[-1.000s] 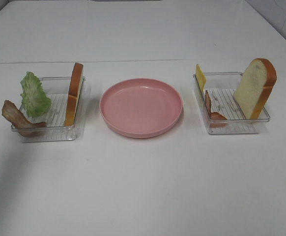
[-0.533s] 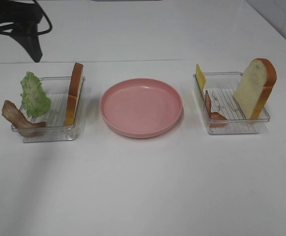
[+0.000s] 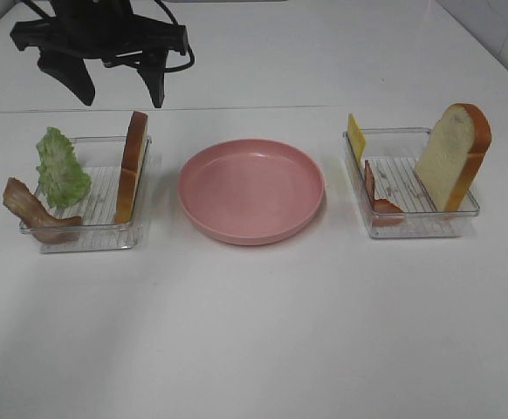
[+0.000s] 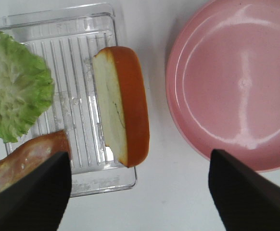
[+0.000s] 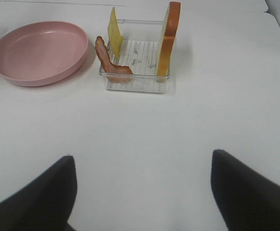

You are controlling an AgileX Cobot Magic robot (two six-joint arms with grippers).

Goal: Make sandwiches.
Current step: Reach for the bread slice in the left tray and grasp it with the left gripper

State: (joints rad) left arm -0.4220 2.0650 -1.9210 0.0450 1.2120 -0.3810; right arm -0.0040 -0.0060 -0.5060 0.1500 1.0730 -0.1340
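1. Exterior high view. A round pink plate (image 3: pixel 251 189) sits mid-table on the white table (image 3: pixel 254 340).
   - The left clear ribbed plastic tray (image 3: pixel 84 237) holds a frilly green lettuce leaf (image 3: pixel 60 168).
   - The left bacon strip (image 3: pixel 31 209), brown-red, is draped over this tray's outer front corner.
   - The left bread slice (image 3: pixel 132 166), white with orange-brown crust, stands on edge against the wall nearest the plate.
   - The right clear ribbed plastic tray (image 3: pixel 415 229) holds a yellow cheese slice (image 3: pixel 355 135) and the right bacon strip (image 3: pixel 378 196).
   - The right bread slice (image 3: pixel 453 157) leans upright at this tray's outer side.
   - The black left gripper (image 3: pixel 121 100) hangs behind the left tray with its jaws spread and empty.
2. Left wrist view. The dark fingers (image 4: pixel 29 197) stand wide apart, gripping nothing. Below them are the left bread slice (image 4: pixel 123 103), the lettuce leaf (image 4: pixel 15 86) and the left bacon strip (image 4: pixel 29 156). The plate (image 4: pixel 236 82) lies just beside the tray.
3. Right wrist view. The right gripper (image 5: pixel 144 155) has its jaws parted over bare table. The right tray (image 5: pixel 135 84) stands well ahead of it, still holding its cheese, bacon and bread, with the plate (image 5: pixel 39 50) beside it.
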